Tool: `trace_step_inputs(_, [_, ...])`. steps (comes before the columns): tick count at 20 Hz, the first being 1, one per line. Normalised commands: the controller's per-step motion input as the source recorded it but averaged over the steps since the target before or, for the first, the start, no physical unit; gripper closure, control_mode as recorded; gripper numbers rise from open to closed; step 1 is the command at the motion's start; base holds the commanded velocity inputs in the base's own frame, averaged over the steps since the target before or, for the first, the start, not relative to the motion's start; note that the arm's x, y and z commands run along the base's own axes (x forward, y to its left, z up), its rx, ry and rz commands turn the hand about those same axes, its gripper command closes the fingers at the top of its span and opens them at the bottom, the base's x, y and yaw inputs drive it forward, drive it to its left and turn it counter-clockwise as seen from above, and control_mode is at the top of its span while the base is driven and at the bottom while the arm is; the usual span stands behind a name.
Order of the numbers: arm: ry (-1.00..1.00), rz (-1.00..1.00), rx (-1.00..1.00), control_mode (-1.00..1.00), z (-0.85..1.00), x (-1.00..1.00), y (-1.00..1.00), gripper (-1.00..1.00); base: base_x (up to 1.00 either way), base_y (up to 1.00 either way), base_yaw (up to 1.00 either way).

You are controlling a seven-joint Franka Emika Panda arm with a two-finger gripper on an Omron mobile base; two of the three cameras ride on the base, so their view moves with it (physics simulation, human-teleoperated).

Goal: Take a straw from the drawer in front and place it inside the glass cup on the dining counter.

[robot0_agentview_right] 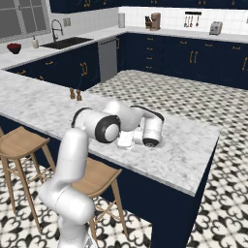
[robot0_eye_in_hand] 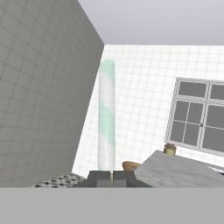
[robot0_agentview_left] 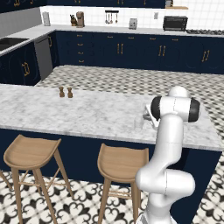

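Hand view, lower centre: the two-finger gripper [robot0_eye_in_hand: 111, 177], its small dark finger tips pressed together on the foot of a pale, translucent white-green straw [robot0_eye_in_hand: 106, 116]. The straw rises from the tips as a near-vertical column toward the upper middle of the frame, against a white tiled wall. To its right lies a corner of the long white-grey marble dining counter [robot0_eye_in_hand: 175, 171], with a multi-pane window [robot0_eye_in_hand: 199, 116] behind it.

Left base view: the dining counter [robot0_agentview_left: 87, 113] spans the middle of the frame, over a navy blue base. The white arm rises from the lower right and bends over the slab's right part. The small clear glass cup [robot0_agentview_left: 139, 123] stands on the marble just left of the arm, faint against the stone. Two small brown shakers [robot0_agentview_left: 65, 92] stand well apart from it, toward the left. Two round wooden stools [robot0_agentview_left: 121, 162] line the near side, in the lower part of the frame.

Right base view: the arm's wrist lies low over the counter [robot0_agentview_right: 184, 150] at mid-frame; whether the cup shows beneath it cannot be told.
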Motion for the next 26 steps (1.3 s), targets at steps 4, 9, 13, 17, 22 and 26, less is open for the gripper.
trace_step_inputs(4, [0.00,0.00,0.00,-1.00,0.00,0.00,0.17,1.00,0.00,0.00,0.00])
trace_step_inputs(9, [0.00,0.00,0.00,-1.00,-0.02,-0.03,0.10,-1.00,0.00,0.00,0.00])
trace_step_inputs(13, [-0.01,0.00,0.00,-1.00,0.00,-0.02,0.00,-1.00,0.00,0.00,0.00])
trace_step_inputs(17, [0.00,0.00,0.00,-1.00,0.07,-0.03,0.00,-1.00,0.00,0.00,0.00])
trace_step_inputs(22, [-0.06,-0.04,-0.01,-1.00,0.60,-0.12,-0.15,-1.00,0.00,0.00,0.00])
trace_step_inputs(26, [-0.08,-0.10,-0.03,-1.00,0.82,-0.21,-0.20,-1.00,0.00,0.00,0.00])
